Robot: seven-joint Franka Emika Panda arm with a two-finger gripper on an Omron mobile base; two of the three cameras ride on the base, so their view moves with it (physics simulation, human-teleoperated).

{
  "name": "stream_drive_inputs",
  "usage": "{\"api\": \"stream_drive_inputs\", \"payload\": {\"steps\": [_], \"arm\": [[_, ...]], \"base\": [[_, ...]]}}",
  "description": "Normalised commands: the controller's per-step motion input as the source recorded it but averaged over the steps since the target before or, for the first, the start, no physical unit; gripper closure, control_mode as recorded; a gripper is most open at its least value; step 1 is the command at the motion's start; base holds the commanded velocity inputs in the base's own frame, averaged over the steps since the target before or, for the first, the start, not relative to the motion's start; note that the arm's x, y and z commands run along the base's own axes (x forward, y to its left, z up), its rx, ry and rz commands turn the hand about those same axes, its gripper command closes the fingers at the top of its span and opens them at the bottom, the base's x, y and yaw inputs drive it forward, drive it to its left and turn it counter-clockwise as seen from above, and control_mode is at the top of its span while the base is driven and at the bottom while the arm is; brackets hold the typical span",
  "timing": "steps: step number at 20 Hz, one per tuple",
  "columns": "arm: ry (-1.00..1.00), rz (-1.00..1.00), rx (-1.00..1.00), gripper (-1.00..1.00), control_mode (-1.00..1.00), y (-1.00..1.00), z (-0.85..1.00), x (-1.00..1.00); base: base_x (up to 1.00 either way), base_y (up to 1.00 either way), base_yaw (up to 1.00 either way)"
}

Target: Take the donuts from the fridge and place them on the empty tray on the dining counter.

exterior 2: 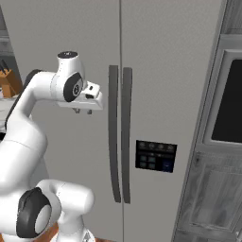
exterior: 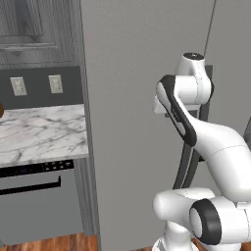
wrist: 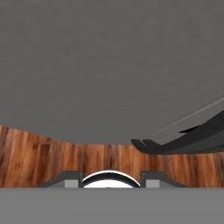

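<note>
I see my gripper (exterior 2: 83, 111) open and empty, pointing down just at nine o'clock of the dark handles (exterior 2: 119, 137) on the fridge (exterior 2: 165, 71), whose doors are both closed.

A marble counter (exterior: 39, 132) is seen at the left, with a dark wall behind it on which two white outlets (exterior: 18, 86) are mounted side by side. Grey upper cabinets (exterior: 34, 29) are set above that wall. Under the counter, a grey dishwasher (exterior: 39, 211) is fitted, topped by a black panel and crossed by a dark bar handle (exterior: 32, 187). A wood floor (exterior: 54, 242) is laid below it, its brown planks also seen from the hand camera (wrist: 43, 157). At the far right, a tall grey cabinet (exterior 2: 208, 198) is found, and a black oven window (exterior 2: 229, 104) is built into it. An orange-brown object (exterior 2: 8, 81), partly cut off, is glimpsed at the left edge.
</note>
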Motion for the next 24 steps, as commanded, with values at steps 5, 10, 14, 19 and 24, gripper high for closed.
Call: {"api": "stream_drive_inputs", "payload": {"steps": [5,10,14,19,24], "arm": [[0.0,0.0,0.0,-1.0,-1.0,0.0,0.0,0.0],[-0.16,0.0,0.0,-1.0,-1.0,-0.02,-0.05,-0.73],[-0.47,0.0,0.0,-1.0,-1.0,0.0,-0.08,-1.0],[-0.41,0.0,0.0,-1.0,-1.0,0.0,-0.16,-0.56],[-0.39,0.0,0.0,-1.0,-1.0,0.0,-0.01,-0.22]], "base": [[0.0,0.0,0.0],[0.0,0.0,0.0],[0.0,0.0,0.0],[0.0,0.0,0.0],[0.0,0.0,0.0]]}}
